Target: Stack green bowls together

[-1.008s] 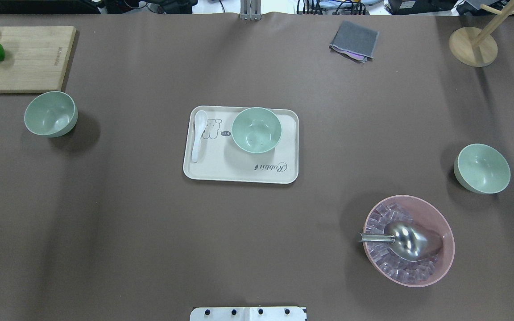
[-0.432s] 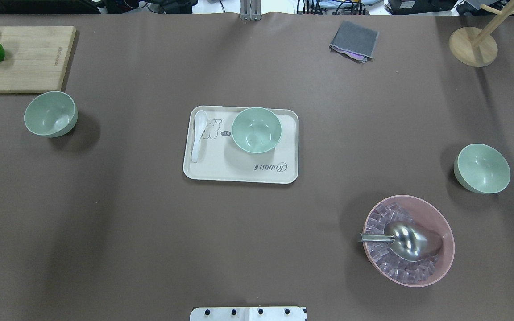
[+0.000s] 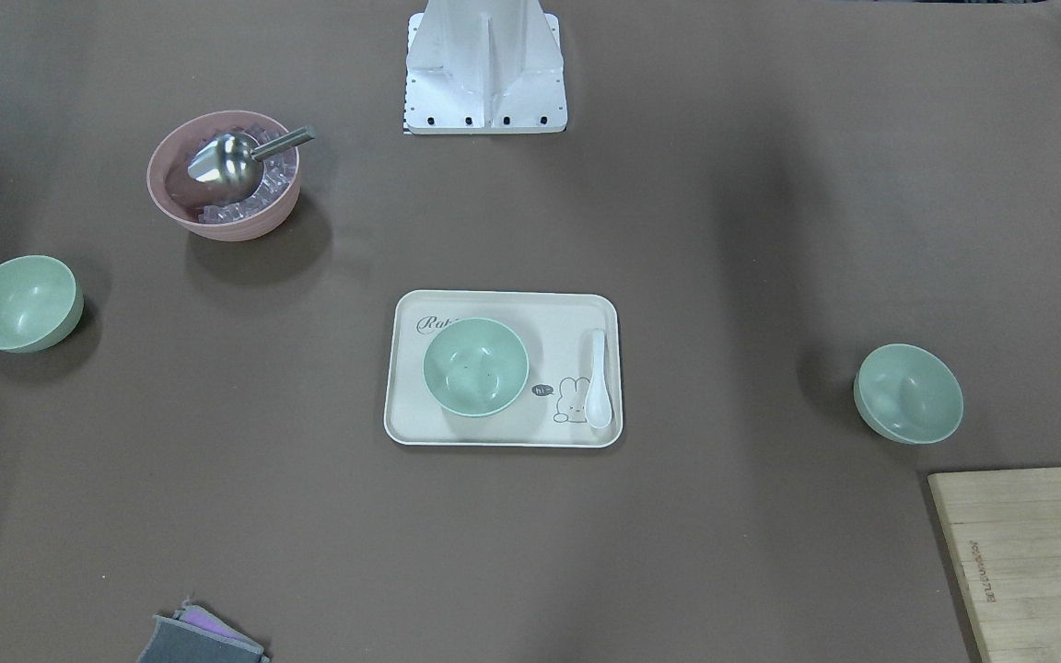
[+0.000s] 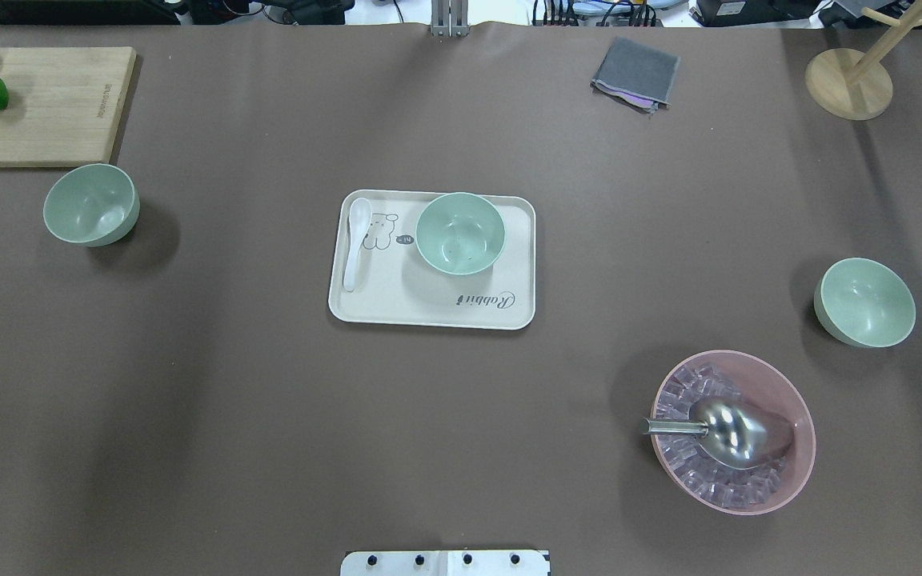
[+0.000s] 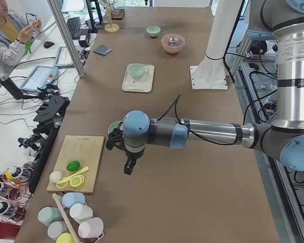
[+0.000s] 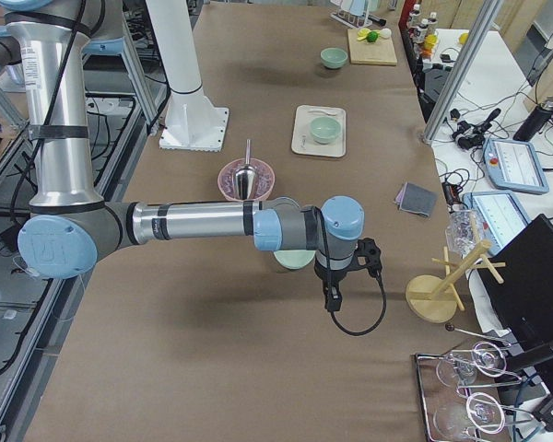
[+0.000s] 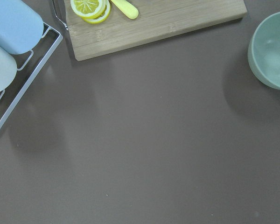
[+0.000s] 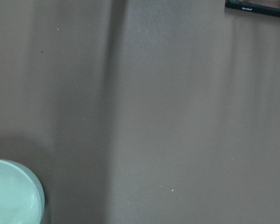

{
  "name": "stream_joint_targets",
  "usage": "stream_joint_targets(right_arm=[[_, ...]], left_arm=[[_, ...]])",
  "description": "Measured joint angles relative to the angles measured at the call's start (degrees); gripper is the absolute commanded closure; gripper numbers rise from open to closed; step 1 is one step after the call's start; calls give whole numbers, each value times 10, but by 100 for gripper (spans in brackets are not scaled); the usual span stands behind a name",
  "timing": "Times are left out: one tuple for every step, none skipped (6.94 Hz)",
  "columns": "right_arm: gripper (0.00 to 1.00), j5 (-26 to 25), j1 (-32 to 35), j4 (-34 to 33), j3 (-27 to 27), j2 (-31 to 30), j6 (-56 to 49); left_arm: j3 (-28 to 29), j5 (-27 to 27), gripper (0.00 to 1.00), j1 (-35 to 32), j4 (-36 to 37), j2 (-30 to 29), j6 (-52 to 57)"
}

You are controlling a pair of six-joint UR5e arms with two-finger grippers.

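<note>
On table (image 4: 269,448), 3 green bowls (image 4: 460,234) sit mouth-up (L pincer (image 5: 128,167), R pincer (image 6: 332,299): can't tell).

cutting board (image 4: 53,104) just beside left bowl (image 4: 91,205), pink bowl (image 4: 781,384) near right bowl (image 4: 865,302), spoon (image 4: 357,240) beside middle bowl (image 4: 460,234), bare table (image 4: 229,400) between

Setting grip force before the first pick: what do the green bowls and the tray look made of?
Green bowls: probably matte moulded plastic or fibre composite; even pale colour, soft dull highlights, no glassy glare. Ceramic can't be ruled out. Tray: seemingly similar cream matte material, thin raised rim, printed rabbit and lettering.
</note>
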Motion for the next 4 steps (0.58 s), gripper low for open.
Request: stream_joint_targets(right_arm=[[0, 5, -1, 2, -1, 0, 0], [0, 10, -7, 7, 1, 0, 3], [0, 14, -22, 26, 3, -1, 25], [2, 15, -51, 64, 3, -6, 78]], left_arm=[[3, 0, 3, 2, -1, -8, -1], [11, -1, 2, 6, 0, -26, -14], [13, -1, 2, 14, 0, -36, -49], [14, 0, 2, 30, -3, -43, -89]])
